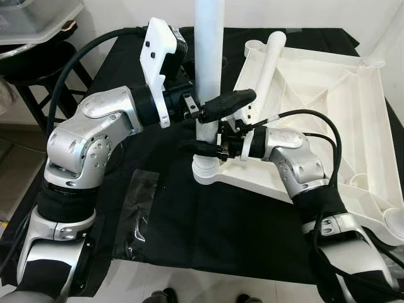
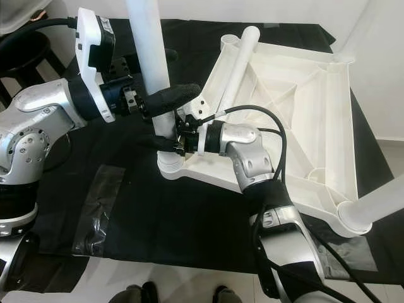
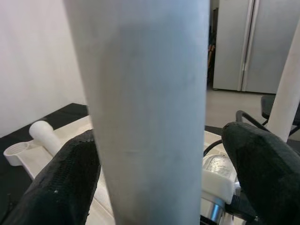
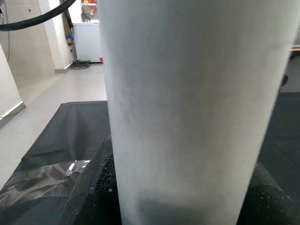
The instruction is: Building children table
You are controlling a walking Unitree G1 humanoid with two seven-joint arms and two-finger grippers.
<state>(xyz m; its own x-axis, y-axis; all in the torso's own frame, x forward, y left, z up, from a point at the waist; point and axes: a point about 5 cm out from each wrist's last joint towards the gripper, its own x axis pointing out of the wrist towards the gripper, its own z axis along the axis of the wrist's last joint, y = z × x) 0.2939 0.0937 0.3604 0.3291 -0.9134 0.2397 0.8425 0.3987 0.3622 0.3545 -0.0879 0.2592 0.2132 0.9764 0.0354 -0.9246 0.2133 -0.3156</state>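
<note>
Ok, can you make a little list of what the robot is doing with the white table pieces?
surface: black cloth
table top: white, upside down, ribs showing
upright leg: white tube standing in the corner socket
left gripper: jaws around the upright leg, higher up
right gripper: jaws around the same leg, near its base
spare leg: lying on the table top
plastic wrap: on the cloth

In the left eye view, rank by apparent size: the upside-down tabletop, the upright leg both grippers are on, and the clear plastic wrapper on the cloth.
1. Tabletop, clearly largest.
2. Upright leg, cut off at the frame top and nearer the camera.
3. Plastic wrapper.
Leg against wrapper is close, so unsure.
</note>
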